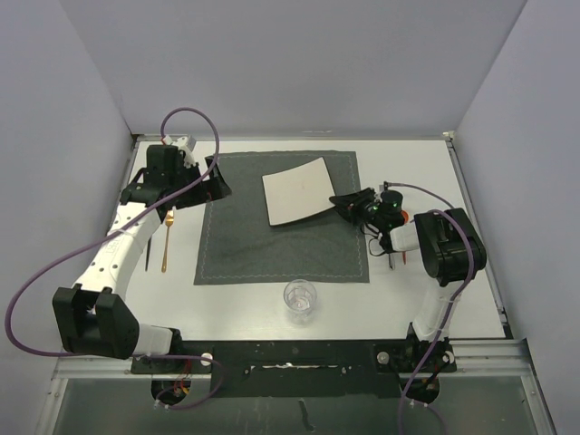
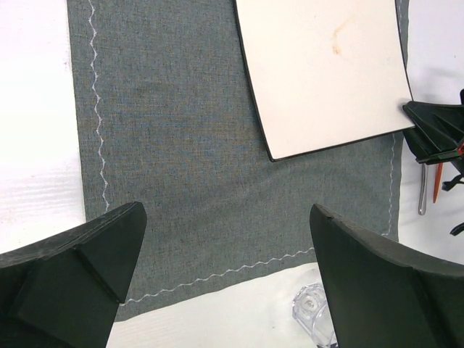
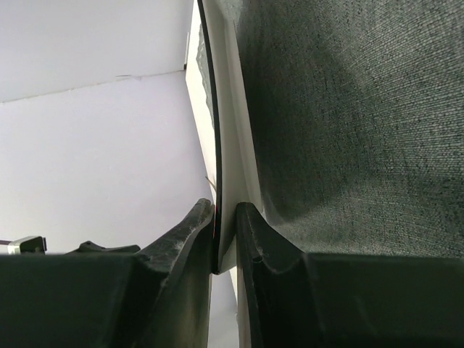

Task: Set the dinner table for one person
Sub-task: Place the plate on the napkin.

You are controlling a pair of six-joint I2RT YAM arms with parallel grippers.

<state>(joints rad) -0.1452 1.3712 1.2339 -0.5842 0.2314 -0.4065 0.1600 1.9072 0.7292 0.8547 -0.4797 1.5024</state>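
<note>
A: Plate surface and shape?
B: Flat white square plate [image 1: 294, 192], smooth, thin dark rim, faint tan smudge on top. It sits over the far right part of a dark grey woven cloth placemat [image 1: 263, 245] with a wavy white stitch line round its edge.
A: Grippers?
B: Right gripper [image 1: 337, 200] pinches the plate's right edge, one black jaw on each face. That edge is off the cloth. Left gripper [image 2: 226, 217] hangs over the placemat's left part, jaws spread wide, nothing between them.
A: Table?
B: Large flat white dinner table [image 1: 236, 304], thin metal rim, lies under everything, with pale grey wall panels [image 1: 299, 63] round it.
A: Anything else?
B: Clear drinking glass [image 1: 300, 300], upright on bare table just off the placemat's near edge. Slim gold-coloured utensil [image 1: 167, 240] left of the cloth, partly under the left arm [image 1: 118, 249]. Thin metal utensil [image 2: 423, 192] beside the right gripper, mostly hidden.
</note>
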